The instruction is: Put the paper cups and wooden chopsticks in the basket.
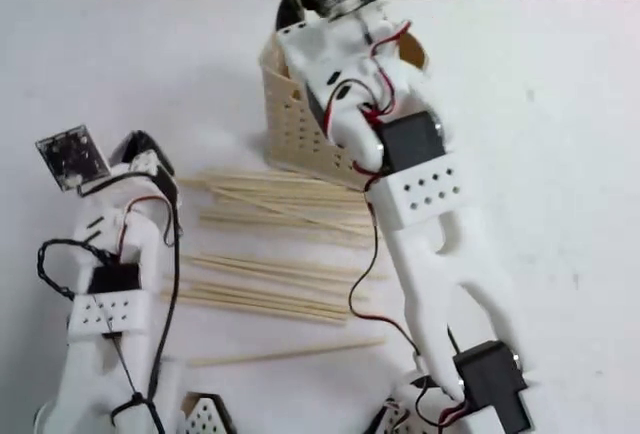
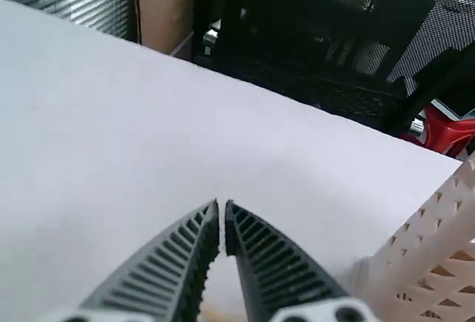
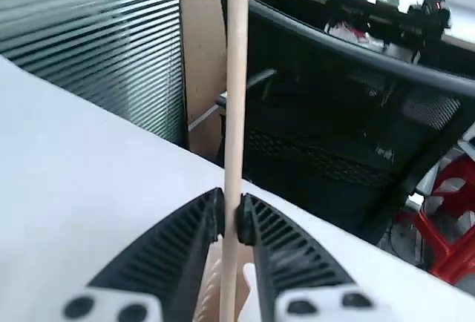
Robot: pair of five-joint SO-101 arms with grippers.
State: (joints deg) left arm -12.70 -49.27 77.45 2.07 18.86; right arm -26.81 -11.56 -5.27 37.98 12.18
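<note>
Partly hidden basket [image 1: 290,126]; right jaws pinch chopstick [image 3: 237,77].

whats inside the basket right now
Mostly hidden: the right arm lies over the basket. One chopstick stands upright there, clamped in the right gripper; its lower end is hidden.

Cream perforated basket [image 1: 295,129] upright on worktop. Loose chopsticks [image 1: 275,254], pale wood, lie flat and roughly parallel just beside basket, toward arm bases. Lone chopstick [image 1: 285,355] farther out. Upright chopstick [image 3: 237,77] over basket, pinched in right gripper [image 3: 231,211] jaws.
</note>
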